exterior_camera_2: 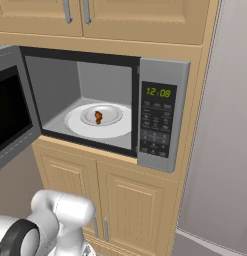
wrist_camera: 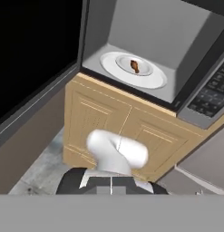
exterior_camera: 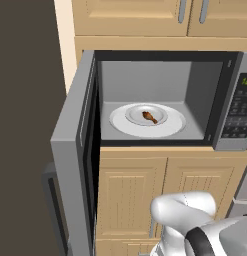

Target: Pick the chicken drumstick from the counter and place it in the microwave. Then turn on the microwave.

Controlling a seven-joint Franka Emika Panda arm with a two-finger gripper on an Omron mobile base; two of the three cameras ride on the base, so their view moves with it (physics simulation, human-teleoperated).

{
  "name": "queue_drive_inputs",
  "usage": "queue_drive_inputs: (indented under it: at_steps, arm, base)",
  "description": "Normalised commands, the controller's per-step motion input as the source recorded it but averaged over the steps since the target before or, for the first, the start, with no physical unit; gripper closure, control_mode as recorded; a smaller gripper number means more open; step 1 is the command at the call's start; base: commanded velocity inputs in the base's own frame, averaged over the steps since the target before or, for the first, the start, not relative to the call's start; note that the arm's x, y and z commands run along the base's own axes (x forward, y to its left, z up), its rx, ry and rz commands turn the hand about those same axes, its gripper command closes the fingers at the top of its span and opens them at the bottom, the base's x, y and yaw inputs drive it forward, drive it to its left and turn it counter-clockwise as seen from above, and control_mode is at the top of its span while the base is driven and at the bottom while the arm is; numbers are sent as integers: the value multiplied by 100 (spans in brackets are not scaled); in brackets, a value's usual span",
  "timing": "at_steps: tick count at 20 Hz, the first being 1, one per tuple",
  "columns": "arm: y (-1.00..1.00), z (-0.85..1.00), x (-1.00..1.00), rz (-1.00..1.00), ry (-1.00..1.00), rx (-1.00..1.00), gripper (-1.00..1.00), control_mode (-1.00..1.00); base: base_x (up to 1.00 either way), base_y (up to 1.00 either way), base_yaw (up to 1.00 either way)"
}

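The microwave (exterior_camera: 229, 67) (exterior_camera_2: 163, 71) stands with its door (exterior_camera: 72, 150) (exterior_camera_2: 10, 112) swung wide open to the left. Inside, on the white round turntable (exterior_camera: 120, 126) (exterior_camera_2: 75, 126), sits a small plate (exterior_camera: 135, 114) (exterior_camera_2: 113, 116) with the reddish-brown chicken drumstick (exterior_camera: 149, 117) (exterior_camera_2: 98, 117) (wrist_camera: 134, 66) lying on it. The dark keypad panel (exterior_camera: 239, 112) (exterior_camera_2: 156, 127) (wrist_camera: 212, 93) is on the right side, its clock lit green. My gripper is shut and holds nothing; the arm is pulled back low, well below and in front of the oven opening.
Light wooden cabinet doors (exterior_camera: 130, 195) (exterior_camera_2: 120, 205) sit under the microwave and more cabinets (exterior_camera: 130, 15) above it. The open door (wrist_camera: 36, 59) juts out toward me on the left. A tall grey panel (exterior_camera_2: 225, 130) rises on the right.
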Motion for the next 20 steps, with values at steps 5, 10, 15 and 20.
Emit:
queue_drive_inputs:
  at_steps: [5,10,15,20]
  arm:
    - [40,0,-22,0,-14,-2,100,-100]
    - [39,0,-22,0,-16,-2,100,-100]
    - [32,3,-27,0,-15,0,100,-100]
    - [25,9,-19,0,-11,0,100,-100]
  base:
    - [0,0,0]
    - [0,0,0]
    - [0,0,0]
    - [0,0,0]
